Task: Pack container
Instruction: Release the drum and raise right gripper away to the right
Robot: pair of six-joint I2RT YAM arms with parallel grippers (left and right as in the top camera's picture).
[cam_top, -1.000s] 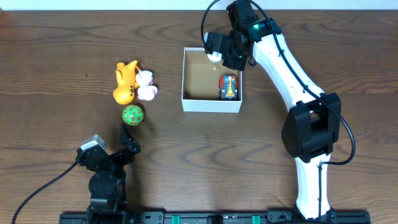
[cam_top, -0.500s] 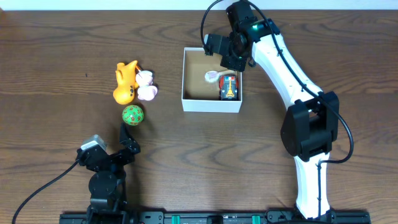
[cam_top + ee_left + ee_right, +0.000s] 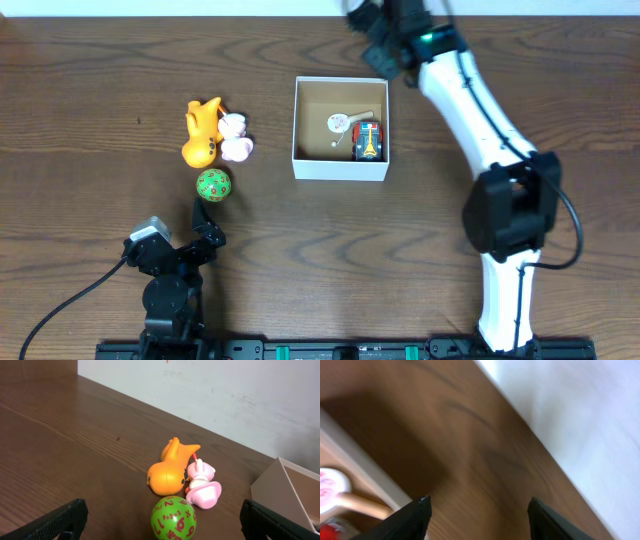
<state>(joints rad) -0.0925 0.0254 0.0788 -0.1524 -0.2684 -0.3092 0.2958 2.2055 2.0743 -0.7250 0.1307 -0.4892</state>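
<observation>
Now between drops into container (image 3: 340, 170), right gripper (image 3: 479, 510) and left gripper (image 3: 207, 226) parted, empty; next, probably fetch green ball (image 3: 213, 184).

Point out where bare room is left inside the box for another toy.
The box is bare along its left half, between the left wall and the white disc. Its right side is crowded: disc and red car lie close together.
</observation>
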